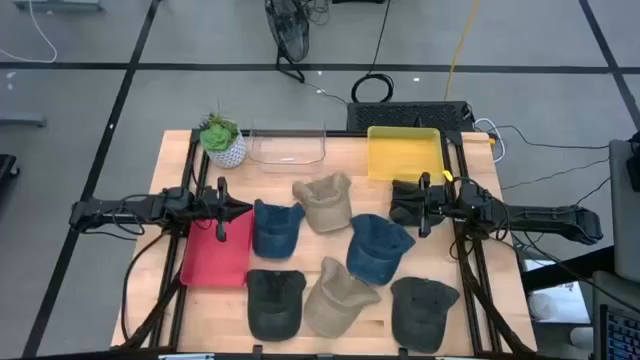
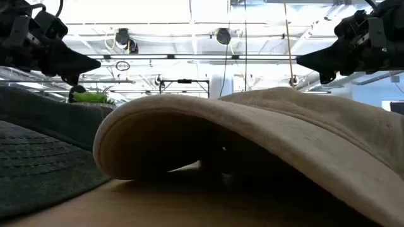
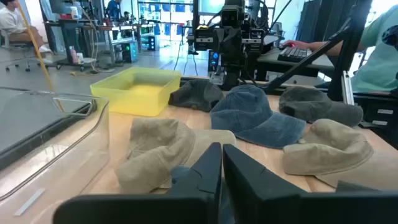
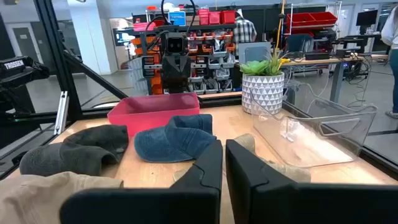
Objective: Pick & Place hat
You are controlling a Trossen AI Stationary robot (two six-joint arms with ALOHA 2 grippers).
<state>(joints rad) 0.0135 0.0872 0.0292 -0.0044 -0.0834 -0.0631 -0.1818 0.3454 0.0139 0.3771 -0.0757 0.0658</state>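
Right now both arms hover with jaws pressed together. Mid-worktop, the tan hat (image 1: pixel 324 201) lies with its long axis running from 7 to 1 o'clock, brim at 7.

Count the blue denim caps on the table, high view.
2. One blue denim cap lies beside the red bin, left of centre. The other blue denim cap lies right of centre, below the yellow bin. None looks hidden.
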